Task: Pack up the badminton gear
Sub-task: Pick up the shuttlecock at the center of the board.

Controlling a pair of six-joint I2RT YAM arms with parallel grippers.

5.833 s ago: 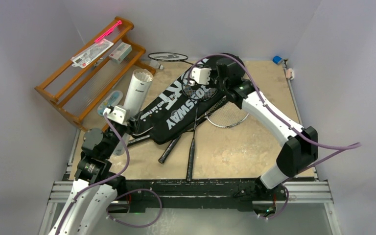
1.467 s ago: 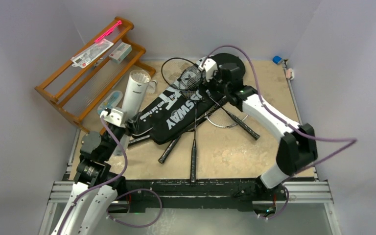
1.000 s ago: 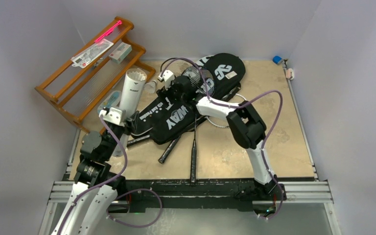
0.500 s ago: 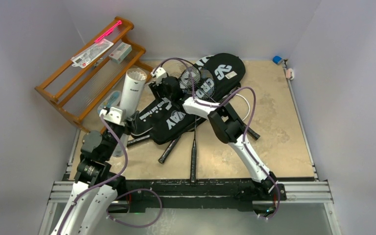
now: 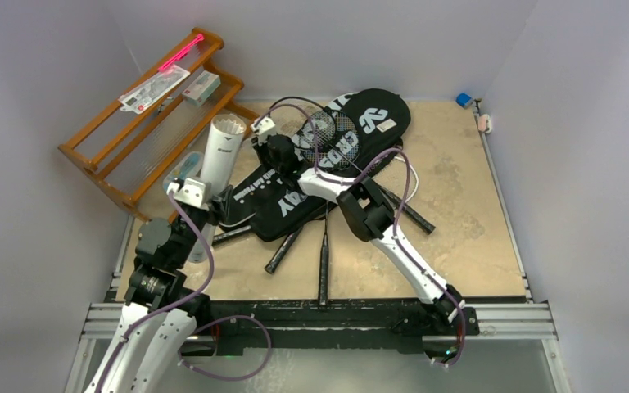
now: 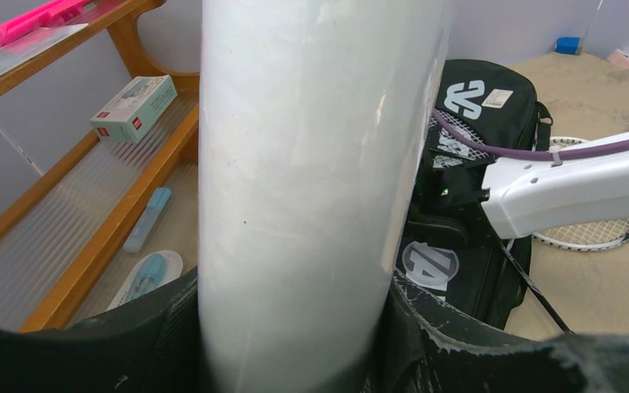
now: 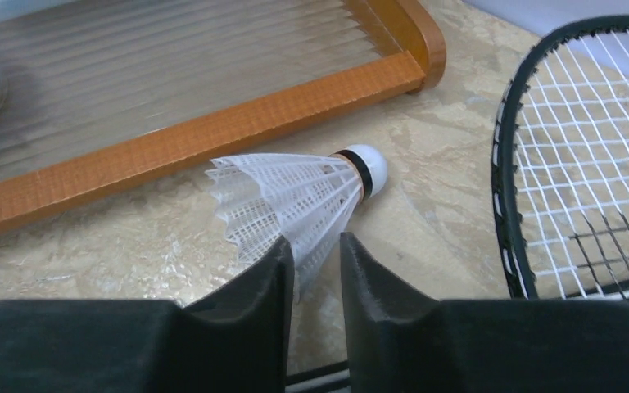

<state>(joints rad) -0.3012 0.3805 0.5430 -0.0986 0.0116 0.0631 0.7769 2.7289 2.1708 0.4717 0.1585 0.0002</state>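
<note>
While the white tube is being clasped by the left gripper, the shuttlecock is lying mid-frame beside the wooden rack, its skirt edge being straddled by the nearly closed right gripper; an actual pinch cannot be told. Featherlight and crushable, it should be taken gently near the cork.

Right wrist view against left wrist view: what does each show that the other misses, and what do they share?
Only the right wrist view: a shuttlecock lying on its side beside the wooden rack, the right gripper closed narrowly on its skirt edge, and a black-framed racket head.
Only the left wrist view: the white tube clamped in the left gripper, a small box, a pink stick, the black cover, the right arm.
Both: the wooden rack and the tan table.
</note>
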